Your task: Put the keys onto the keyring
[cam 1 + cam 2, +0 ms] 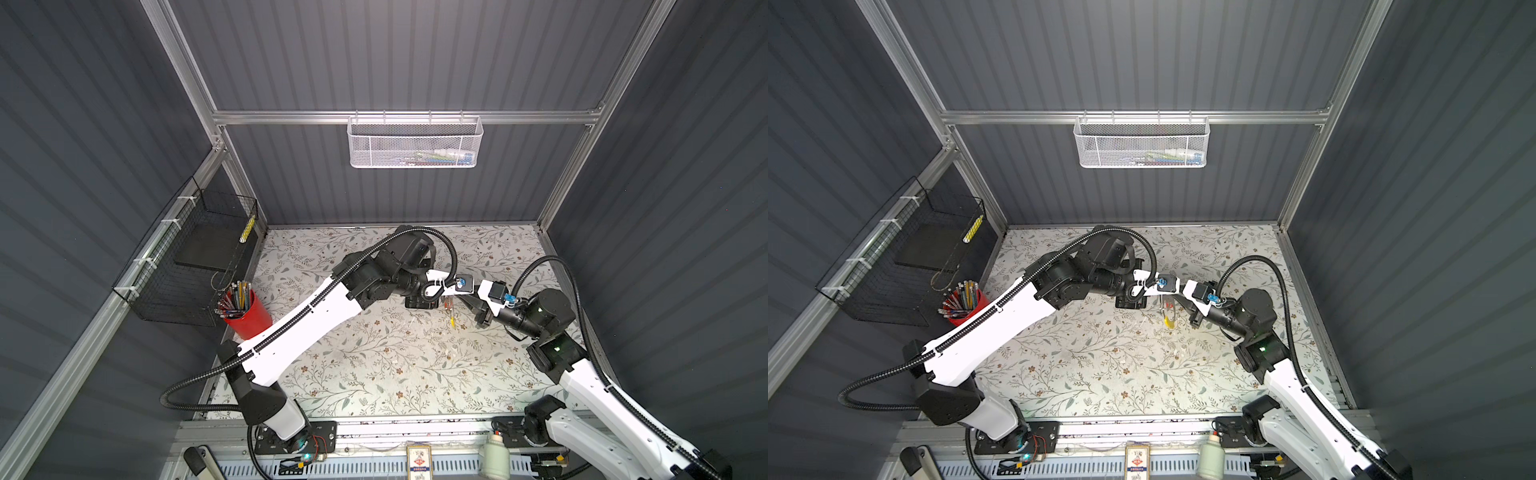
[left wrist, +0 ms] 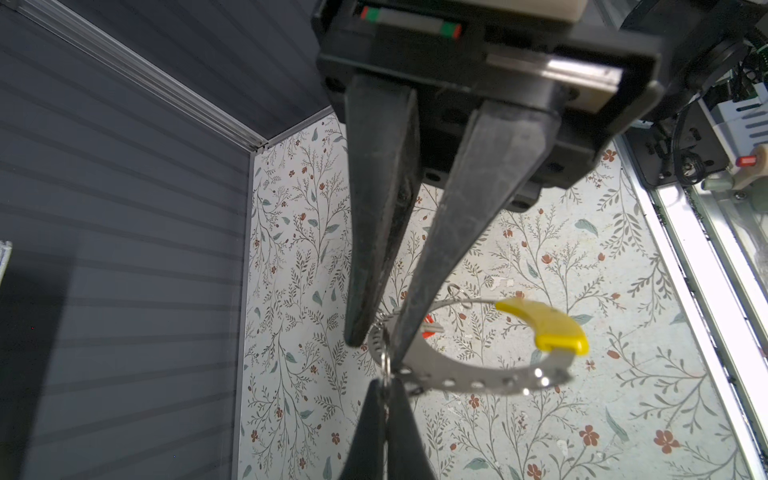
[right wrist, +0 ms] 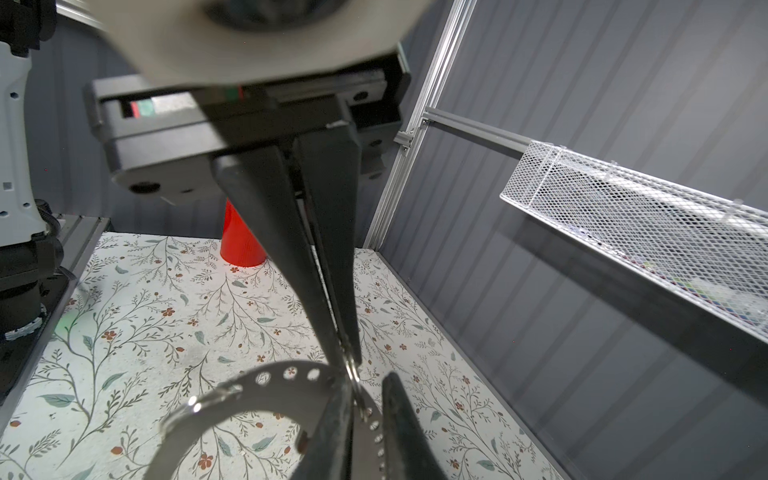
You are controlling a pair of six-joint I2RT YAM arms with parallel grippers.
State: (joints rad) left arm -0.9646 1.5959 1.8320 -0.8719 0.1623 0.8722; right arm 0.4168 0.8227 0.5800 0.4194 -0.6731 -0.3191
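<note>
Left claw (image 2: 378, 351) nips keyring (image 2: 478, 380) rim (right claw (image 3: 351, 360): closing on split-ring (image 3: 359, 392))

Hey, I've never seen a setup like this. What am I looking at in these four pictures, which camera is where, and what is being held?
Two white-and-black robot arms work over a floral table. Two pictures look down from overhead, side by side; the other two come from cameras on each arm's wrist, looking along its pincers. The left gripper is clamped on the keyring, a grey hoop with holes and a yellow segment, held in the air. The right gripper seems to be closing on a small wire loop at the hoop. On the table stands a red cup of pencils.
</note>
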